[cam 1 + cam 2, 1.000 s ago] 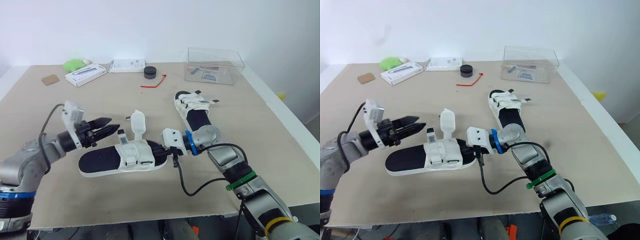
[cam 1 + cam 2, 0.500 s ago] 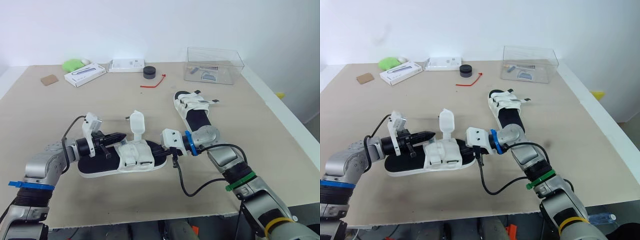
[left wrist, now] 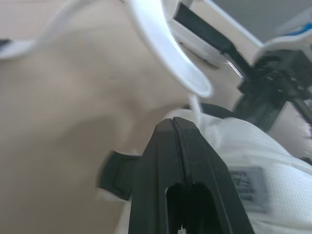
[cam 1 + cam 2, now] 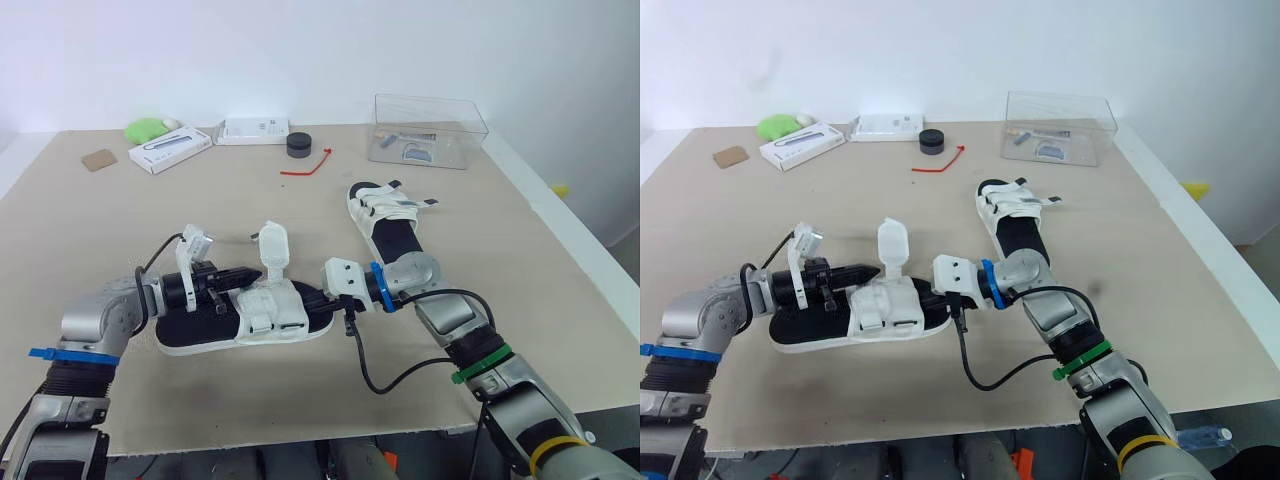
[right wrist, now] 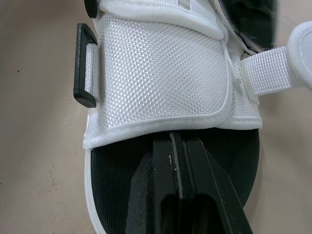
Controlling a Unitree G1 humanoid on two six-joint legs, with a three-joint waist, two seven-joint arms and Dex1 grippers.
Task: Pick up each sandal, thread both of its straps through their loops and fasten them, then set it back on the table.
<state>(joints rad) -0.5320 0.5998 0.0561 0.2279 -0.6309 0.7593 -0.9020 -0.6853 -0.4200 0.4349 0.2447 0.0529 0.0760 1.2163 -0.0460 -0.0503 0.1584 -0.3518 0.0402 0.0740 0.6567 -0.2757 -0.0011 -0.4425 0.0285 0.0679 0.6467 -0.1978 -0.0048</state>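
Observation:
The near sandal [image 4: 200, 325], white with a black footbed, lies flat at the table's front centre. Its loose white strap [image 4: 274, 245] stands up from the far side. My left gripper [image 4: 255, 272] is shut, with its tips at the sandal's white upper, just below that strap; in the left wrist view the fingertips [image 3: 165, 127] meet with nothing visible between them. My right gripper [image 4: 312, 297] is shut too, and its fingers [image 5: 161, 161] lie on the black footbed at the toe, against the edge of the upper. The second sandal [image 4: 388, 222] lies behind my right arm.
A clear plastic box [image 4: 428, 130] stands at the back right. A black round object [image 4: 299, 145], a red tie [image 4: 308, 165], two white boxes [image 4: 172, 149] [image 4: 254, 130], a green object [image 4: 148, 128] and a brown square [image 4: 100, 159] lie along the back.
My left gripper has closed and moved right from beside the heel to the sandal's upper near the loose strap. The right gripper and both sandals have stayed put.

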